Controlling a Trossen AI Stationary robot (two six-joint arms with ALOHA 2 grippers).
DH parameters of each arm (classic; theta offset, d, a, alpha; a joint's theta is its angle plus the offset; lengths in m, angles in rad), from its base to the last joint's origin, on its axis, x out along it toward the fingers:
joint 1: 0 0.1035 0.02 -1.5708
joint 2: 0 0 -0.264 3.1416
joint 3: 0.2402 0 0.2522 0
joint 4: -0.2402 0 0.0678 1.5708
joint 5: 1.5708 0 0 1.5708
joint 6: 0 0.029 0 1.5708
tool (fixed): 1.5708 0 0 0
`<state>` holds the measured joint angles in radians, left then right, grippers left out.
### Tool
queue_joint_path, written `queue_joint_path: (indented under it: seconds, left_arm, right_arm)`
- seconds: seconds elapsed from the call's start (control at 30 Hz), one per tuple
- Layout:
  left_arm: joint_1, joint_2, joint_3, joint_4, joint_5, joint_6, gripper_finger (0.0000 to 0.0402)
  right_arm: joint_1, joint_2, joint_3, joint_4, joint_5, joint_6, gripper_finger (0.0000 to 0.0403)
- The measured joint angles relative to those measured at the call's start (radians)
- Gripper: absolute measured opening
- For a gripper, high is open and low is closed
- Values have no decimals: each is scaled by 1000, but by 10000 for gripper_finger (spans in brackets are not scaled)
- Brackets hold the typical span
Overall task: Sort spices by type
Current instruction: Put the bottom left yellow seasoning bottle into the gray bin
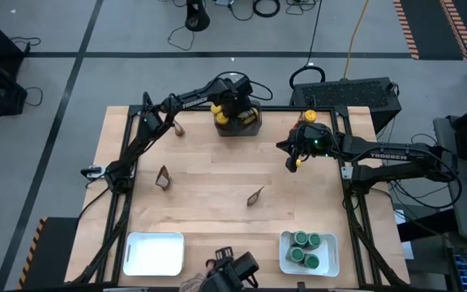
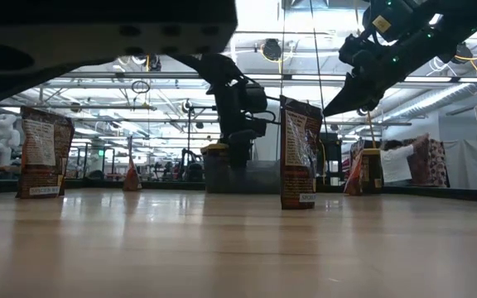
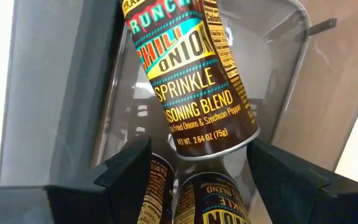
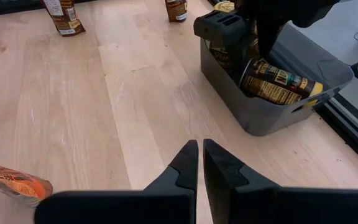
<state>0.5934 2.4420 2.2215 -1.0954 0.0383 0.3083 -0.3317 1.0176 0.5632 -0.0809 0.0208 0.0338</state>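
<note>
- Jar, brown with a chilli-onion label, hangs tilted between the wide-spread fingers of the left end effector, inside the dark bin at the far edge of the desk; whether the fingers actually clamp it I cannot tell
- More yellow-lidded jars lie in the bin beneath it
- To do this step well, I judge the grip should sit square across the jar's body, then rise straight up clear of the bin wall
- Right end effector hovers beside the bin, fingers pinched together, empty
- Green-lidded jars fill the near right tray; the left tray would suit yellow ones
- Four packets stand on the desk, unsorted
</note>
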Motion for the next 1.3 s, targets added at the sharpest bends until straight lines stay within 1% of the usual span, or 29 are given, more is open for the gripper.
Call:
queue_joint_path:
  seconds: [0.73,0.8,1.03,1.3]
  left_arm:
    - [2,0,37,-54,-6,-16,266]
    - [3,-5,37,-59,6,-14,266]
    - [2,-16,37,-1,41,-15,266]
    - [4,-23,39,-12,40,-14,266]
  right_arm:
    - [0,0,0,1,0,-22,6]
    - [0,0,0,1,0,-25,6]
    - [0,0,0,1,0,-29,6]
    - [0,0,0,1,0,-49,6]
